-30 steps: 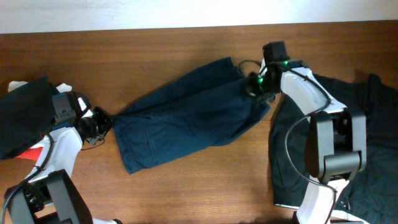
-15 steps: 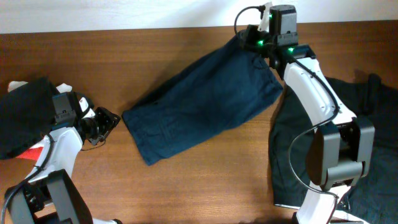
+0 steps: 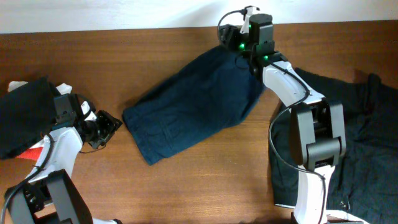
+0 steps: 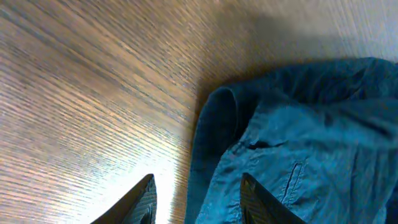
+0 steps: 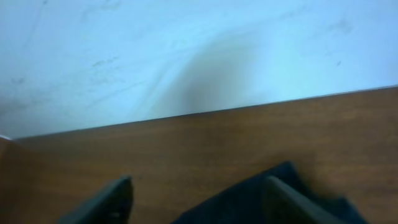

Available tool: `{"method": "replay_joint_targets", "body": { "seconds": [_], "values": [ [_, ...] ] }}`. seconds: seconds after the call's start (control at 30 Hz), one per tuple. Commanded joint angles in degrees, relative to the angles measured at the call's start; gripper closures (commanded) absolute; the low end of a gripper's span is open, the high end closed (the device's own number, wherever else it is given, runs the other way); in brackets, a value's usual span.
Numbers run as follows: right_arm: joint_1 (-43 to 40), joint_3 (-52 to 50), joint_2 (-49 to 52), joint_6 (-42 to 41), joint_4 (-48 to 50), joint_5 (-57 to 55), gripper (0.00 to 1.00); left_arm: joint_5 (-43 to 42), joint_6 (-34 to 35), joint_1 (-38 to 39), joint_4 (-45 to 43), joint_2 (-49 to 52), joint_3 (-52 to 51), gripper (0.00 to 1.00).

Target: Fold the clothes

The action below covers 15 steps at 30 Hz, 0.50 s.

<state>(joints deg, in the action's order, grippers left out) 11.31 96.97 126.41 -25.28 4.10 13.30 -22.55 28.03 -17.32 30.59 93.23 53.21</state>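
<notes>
Navy shorts point(image 3: 193, 102) spread across middle of tabletop point(image 3: 205, 180), one corner at far edge between wide-spread fingers of right hand point(image 5: 199, 199), apparently ungripped, left hand point(image 3: 109, 127) open, empty, just beside opposite end, near-black shorts point(image 3: 367, 124) along right edge

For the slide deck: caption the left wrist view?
Open left gripper above navy shorts rolled edge on wooden table.

I count three dark pieces of clothing on the one table point(image 3: 205, 183): one pair of navy shorts point(image 3: 193, 106) in the middle, one near-black heap point(image 3: 367, 143) on my right, one black bundle point(image 3: 25, 115) on my left. Two arms, left arm point(image 3: 59, 142) and right arm point(image 3: 287, 84), each with one pair of jaws.
</notes>
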Motion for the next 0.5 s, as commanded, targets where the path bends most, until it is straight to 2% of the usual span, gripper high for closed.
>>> {"method": "replay_joint_targets", "body": {
  "seconds": [0.0,0.2,0.3,0.47],
  "values": [
    [-1.44,1.27,0.37,4.76,-3.28,-0.70,0.01,-0.63,-1.18,0.17,0.20,0.20,0.94,0.57],
    [-7.78,1.60,-2.69,5.14,-19.50,-0.66,0.01,-0.63,-1.18,0.17,0.09,0.20,0.94,0.57],
    [-11.13,1.55,-1.05,5.60,-27.12,-1.33,0.05,-0.63,-1.18,0.17,0.07,0.20,0.94,0.57],
    [-12.59,1.55,1.73,8.76,-29.90,2.67,0.01,-0.66,-2.03,0.17,0.15,0.20,0.94,0.57]
  ]
}}
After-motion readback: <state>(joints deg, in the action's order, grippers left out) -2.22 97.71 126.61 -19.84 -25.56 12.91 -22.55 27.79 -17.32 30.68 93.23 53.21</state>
